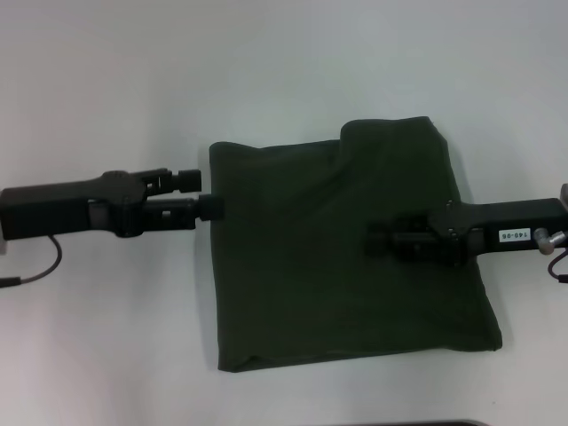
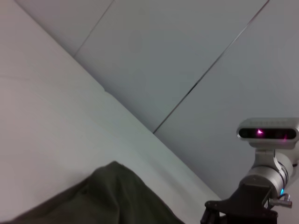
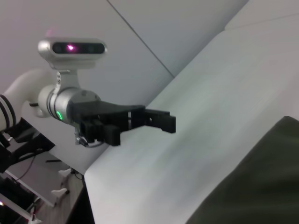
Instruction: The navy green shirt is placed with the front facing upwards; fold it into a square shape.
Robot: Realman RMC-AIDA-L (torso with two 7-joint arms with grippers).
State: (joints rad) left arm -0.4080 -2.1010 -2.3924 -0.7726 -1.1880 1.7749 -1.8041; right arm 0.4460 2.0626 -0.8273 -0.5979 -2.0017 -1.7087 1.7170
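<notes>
The navy green shirt (image 1: 337, 257) lies on the white table (image 1: 106, 337), folded into a rough square with plain green cloth on top; its letters are hidden. A narrower layer sticks out at its far right corner. My left gripper (image 1: 202, 193) is at the shirt's left edge, open, its lower finger above the cloth's edge. My right gripper (image 1: 380, 240) reaches in from the right, low over the shirt's middle, open with nothing in it. A corner of the shirt (image 2: 107, 200) shows in the left wrist view and another part of the shirt (image 3: 261, 186) in the right wrist view.
Bare white tabletop surrounds the shirt on all sides. A thin black cable (image 1: 40, 271) hangs under the left arm. The right wrist view shows the left gripper (image 3: 161, 120) at the table's edge, with floor and stand legs (image 3: 28, 196) beyond.
</notes>
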